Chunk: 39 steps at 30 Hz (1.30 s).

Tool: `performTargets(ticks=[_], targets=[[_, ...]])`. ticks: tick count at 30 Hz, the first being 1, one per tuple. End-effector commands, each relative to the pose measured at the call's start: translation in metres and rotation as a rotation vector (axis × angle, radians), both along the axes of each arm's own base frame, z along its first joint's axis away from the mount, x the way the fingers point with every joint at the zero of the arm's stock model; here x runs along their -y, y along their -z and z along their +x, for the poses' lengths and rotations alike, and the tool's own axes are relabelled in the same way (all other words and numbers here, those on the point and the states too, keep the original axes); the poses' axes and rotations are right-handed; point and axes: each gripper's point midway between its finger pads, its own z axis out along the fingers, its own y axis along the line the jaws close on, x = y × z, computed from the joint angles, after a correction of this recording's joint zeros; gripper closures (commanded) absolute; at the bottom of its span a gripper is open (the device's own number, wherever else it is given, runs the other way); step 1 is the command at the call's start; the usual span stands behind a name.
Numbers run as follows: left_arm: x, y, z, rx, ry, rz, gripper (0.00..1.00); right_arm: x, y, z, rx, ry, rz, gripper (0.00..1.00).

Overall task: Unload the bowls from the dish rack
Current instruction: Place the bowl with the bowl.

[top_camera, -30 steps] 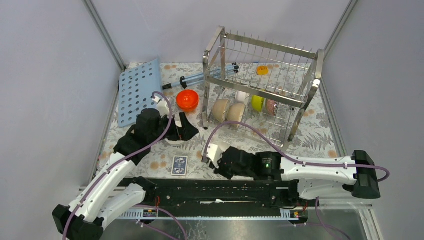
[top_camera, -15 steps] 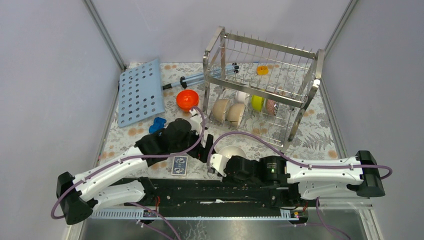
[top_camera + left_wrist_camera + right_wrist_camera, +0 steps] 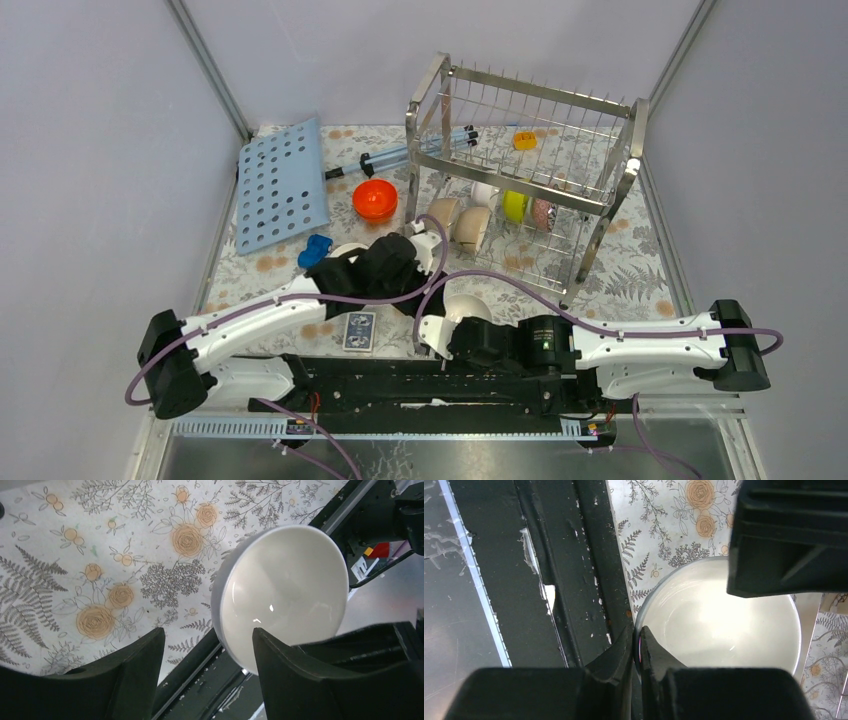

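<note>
the dish rack (image 3: 520,184) stands at the far right of the table. its lower tier holds a row of bowls on edge in the rungs, the beige bowls (image 3: 472,228) nearest my left arm, so the unloading is not done. an orange bowl (image 3: 375,198) sits on the cloth just left of the rack. the white bowl (image 3: 468,303) is out of the rack, tilted at the near edge of the table, because my right gripper (image 3: 639,651) is clenched on its rim, one finger inside and one outside. my left gripper (image 3: 207,632) faces the bowl's hollow with jaws apart, grasping nothing; the rim lies just beside one finger. i judge this a handover, so that the left arm can set the bowl down on the left half of the table.
</note>
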Motion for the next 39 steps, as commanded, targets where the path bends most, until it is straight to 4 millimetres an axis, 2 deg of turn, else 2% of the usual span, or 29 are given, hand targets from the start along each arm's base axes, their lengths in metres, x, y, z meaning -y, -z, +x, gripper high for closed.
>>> performTargets(ticks=[1, 9, 13, 21, 25, 27, 32, 34, 36, 37, 39], targets=[[0.017, -0.019, 0.011, 0.062, 0.027, -0.022, 0.35, -0.016, -0.029, -0.001, 0.05, -0.031, 0.081, 1.0], [0.025, -0.012, 0.011, 0.053, 0.035, 0.007, 0.42, -0.017, -0.032, 0.0, 0.063, -0.025, 0.097, 1.0], [0.027, -0.005, 0.006, 0.044, 0.051, 0.028, 0.49, -0.019, -0.032, 0.0, 0.063, -0.029, 0.1, 1.0], [0.029, 0.008, 0.001, 0.029, 0.07, 0.07, 0.72, -0.02, -0.031, -0.002, 0.058, -0.036, 0.101, 1.0], [0.03, 0.008, -0.001, 0.027, 0.077, 0.071, 0.88, -0.021, -0.031, -0.002, 0.055, -0.032, 0.107, 1.0], [0.031, 0.008, -0.001, 0.027, 0.076, 0.071, 0.99, -0.021, -0.03, -0.003, 0.054, -0.031, 0.11, 1.0], [0.029, 0.006, 0.0, 0.028, 0.051, 0.062, 1.0, -0.023, -0.03, -0.003, 0.043, -0.015, 0.125, 1.0], [0.028, 0.004, 0.002, 0.032, 0.032, 0.054, 1.0, -0.024, -0.032, -0.002, 0.037, 0.007, 0.149, 0.9], [0.026, 0.001, 0.004, 0.042, 0.003, 0.046, 1.0, -0.025, -0.037, -0.002, 0.015, 0.043, 0.185, 0.58], [0.024, 0.0, 0.006, 0.047, -0.015, 0.041, 1.0, -0.025, -0.041, -0.002, 0.006, 0.062, 0.206, 0.47], [0.02, -0.001, 0.009, 0.054, -0.054, 0.037, 1.0, -0.027, -0.052, -0.002, -0.04, 0.13, 0.273, 0.31]])
